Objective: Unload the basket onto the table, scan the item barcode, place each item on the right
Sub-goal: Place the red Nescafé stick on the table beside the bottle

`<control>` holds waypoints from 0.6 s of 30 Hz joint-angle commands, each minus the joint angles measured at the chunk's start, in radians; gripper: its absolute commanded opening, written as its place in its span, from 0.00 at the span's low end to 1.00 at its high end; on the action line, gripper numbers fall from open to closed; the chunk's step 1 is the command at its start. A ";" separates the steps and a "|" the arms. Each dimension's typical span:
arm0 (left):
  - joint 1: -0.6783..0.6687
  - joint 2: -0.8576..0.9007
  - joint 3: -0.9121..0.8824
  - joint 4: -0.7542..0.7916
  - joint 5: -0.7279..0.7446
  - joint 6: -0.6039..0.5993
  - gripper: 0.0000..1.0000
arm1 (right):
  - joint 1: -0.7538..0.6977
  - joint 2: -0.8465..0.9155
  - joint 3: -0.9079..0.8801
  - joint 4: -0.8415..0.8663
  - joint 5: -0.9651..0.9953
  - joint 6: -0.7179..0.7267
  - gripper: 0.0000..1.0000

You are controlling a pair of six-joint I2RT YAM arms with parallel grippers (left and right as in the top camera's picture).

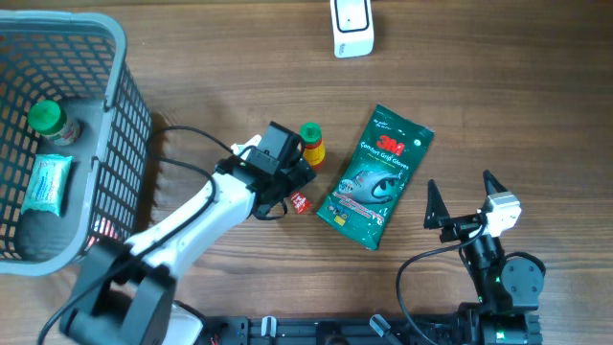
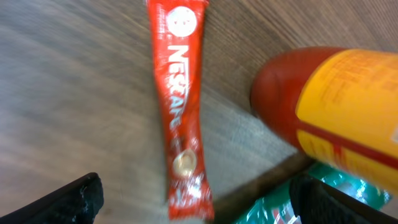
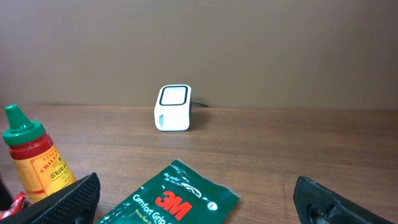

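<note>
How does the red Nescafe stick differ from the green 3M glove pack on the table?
The Nescafe stick is red; the 3M glove pack is green. The stick is a narrow strip, while the pack is a broad pouch. The stick is also much smaller than the pack. Both lie flat on the wooden table.

Red Nescafé stick sachet (image 2: 183,118) lies flat on the wooden table (image 1: 211,67), printed side up, slim and slightly crinkled. The white box scanner (image 3: 172,108) stands upright at the far edge, dark-framed window showing, well apart from it.
</note>
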 commanded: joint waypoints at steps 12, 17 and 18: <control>0.114 -0.361 0.555 -0.355 -0.586 0.401 1.00 | 0.005 -0.010 -0.001 0.004 0.013 -0.009 1.00; 0.376 -0.361 0.689 -0.303 -0.611 0.492 1.00 | 0.005 -0.010 -0.001 0.004 0.013 -0.009 1.00; 0.445 -0.361 0.698 -0.298 -0.582 0.492 1.00 | 0.005 -0.010 -0.001 0.004 0.013 -0.010 1.00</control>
